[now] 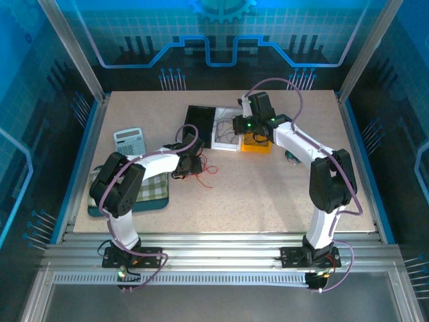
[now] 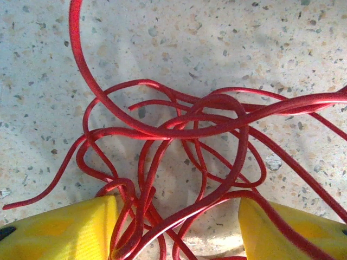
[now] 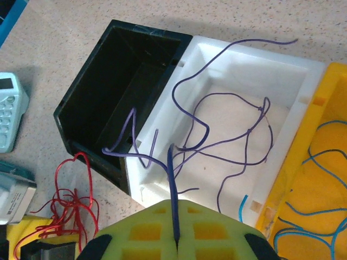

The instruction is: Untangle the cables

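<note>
The right hand (image 3: 176,216) is clenched on one thin blue-purple wire (image 3: 172,179), holding it over the near edge of the white plastic box (image 3: 303,70), where loose purple wires (image 3: 250,130) already lie. An empty black box (image 3: 124,76) sits at its 9 o'clock and a yellow box (image 3: 333,92) at 3. The tangle of thin red wires (image 2: 179,131) lies on the speckled surface (image 2: 260,49), straddled by the released left hand (image 2: 179,208). Sorting by colour seems to be in hand. The next move calls for dropping the purple strand into white, then pinching a single red strand and drawing it free.
</note>
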{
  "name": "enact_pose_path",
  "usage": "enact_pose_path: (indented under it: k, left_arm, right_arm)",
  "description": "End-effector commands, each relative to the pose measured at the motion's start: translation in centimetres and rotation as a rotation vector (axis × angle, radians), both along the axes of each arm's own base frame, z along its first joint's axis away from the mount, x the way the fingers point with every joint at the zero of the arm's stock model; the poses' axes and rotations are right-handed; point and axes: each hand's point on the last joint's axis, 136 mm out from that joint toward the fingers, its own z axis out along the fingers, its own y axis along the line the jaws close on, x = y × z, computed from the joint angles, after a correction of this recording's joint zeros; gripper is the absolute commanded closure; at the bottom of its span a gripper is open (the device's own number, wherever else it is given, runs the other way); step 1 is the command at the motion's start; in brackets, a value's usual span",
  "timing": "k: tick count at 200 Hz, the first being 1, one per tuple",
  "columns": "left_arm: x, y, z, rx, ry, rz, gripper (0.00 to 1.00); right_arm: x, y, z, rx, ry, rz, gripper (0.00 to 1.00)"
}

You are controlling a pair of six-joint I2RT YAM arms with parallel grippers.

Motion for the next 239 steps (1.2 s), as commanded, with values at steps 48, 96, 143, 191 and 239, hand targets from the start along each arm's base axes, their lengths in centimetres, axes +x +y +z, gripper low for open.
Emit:
enact_pose_path:
  k: [48, 96, 143, 191, 239]
  left_arm:
    - [-0.9, 0.8, -1.7, 0.040, 0.056, -0.011, 0.37]
    - [-0.9, 0.6, -1.8, 0.034, 0.061, -0.012, 0.37]
    - [-1.0, 0.5, -1.8, 0.031, 0.063, -0.010, 0.37]
    - [-0.9, 0.3, -1.6, 0.035, 0.057, -0.014, 0.37]
    - [-1.1, 0.5, -1.5, 0.052, 0.054, -0.016, 0.37]
  right_arm:
    - [-4.4, -0.6, -1.4, 0.041, 0.099, 0.054, 0.97]
    - [-7.0, -1.3, -2.8, 0.040, 0.151, 0.052, 0.97]
    - [-7.4, -1.7, -3.4, 0.020, 0.158, 0.048, 0.97]
    - [-2.7, -1.7, -1.8, -0.032, 0.082, -0.013, 0.97]
    - [2.2, -1.7, -3.5, -0.104, 0.115, -0.050, 0.97]
